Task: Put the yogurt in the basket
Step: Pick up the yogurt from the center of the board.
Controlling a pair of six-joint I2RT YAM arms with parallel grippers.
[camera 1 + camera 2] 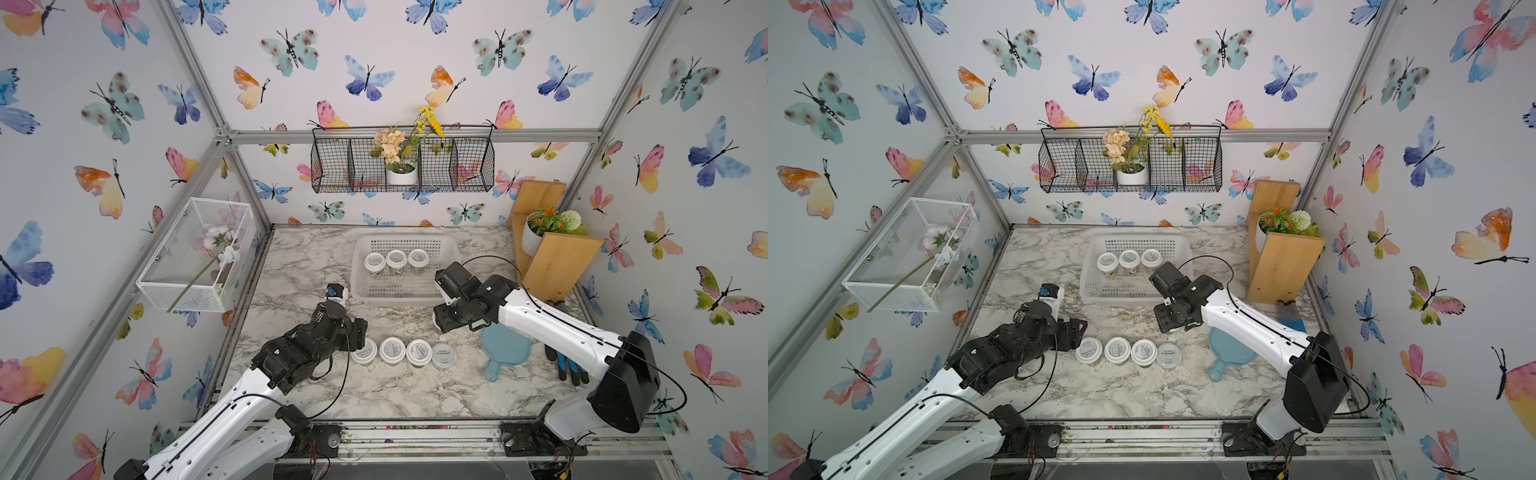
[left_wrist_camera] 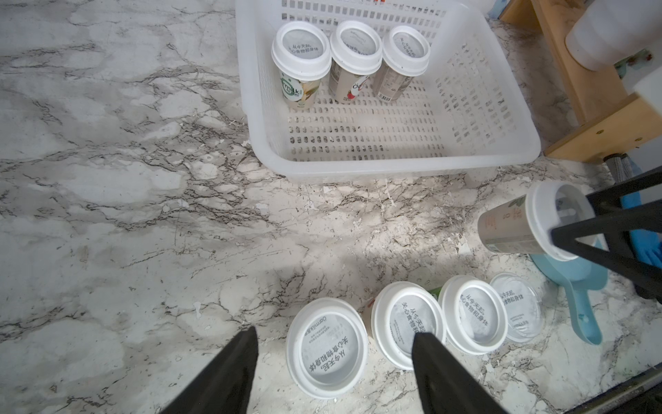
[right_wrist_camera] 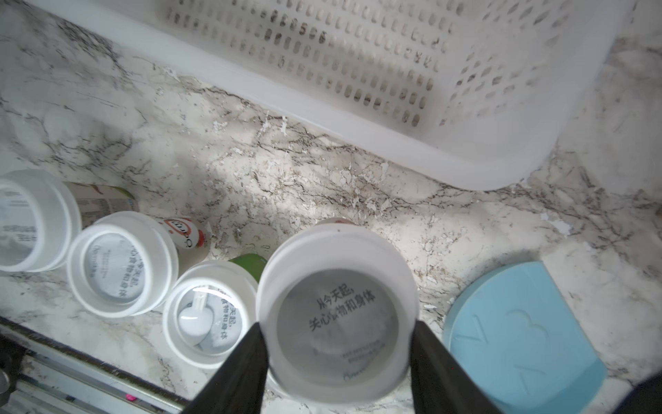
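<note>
The white perforated basket [image 1: 361, 286] [image 1: 1090, 286] [image 2: 501, 143] [image 3: 394, 129] stands at the back of the marble table with three yogurt jars [image 1: 396, 259] [image 2: 353, 46] along its far side. A row of several more yogurt jars [image 1: 392, 350] [image 1: 1117, 350] [image 2: 473, 312] stands nearer the front. My right gripper [image 3: 338, 344] [image 1: 437, 322] is shut on one yogurt jar [image 3: 336, 322] [image 2: 516, 225], held tilted above the table between the row and the basket. My left gripper [image 2: 335, 335] [image 1: 358, 332] hangs open over the leftmost jar [image 2: 327, 347] of the row, its fingers apart from it.
A light blue paddle-shaped board [image 1: 505, 347] [image 3: 519, 333] lies right of the row, with a black and blue glove [image 1: 569, 370] beyond it. A wooden shelf with a potted plant [image 1: 552, 257] stands at the back right. A white wire box [image 1: 195, 253] hangs on the left wall.
</note>
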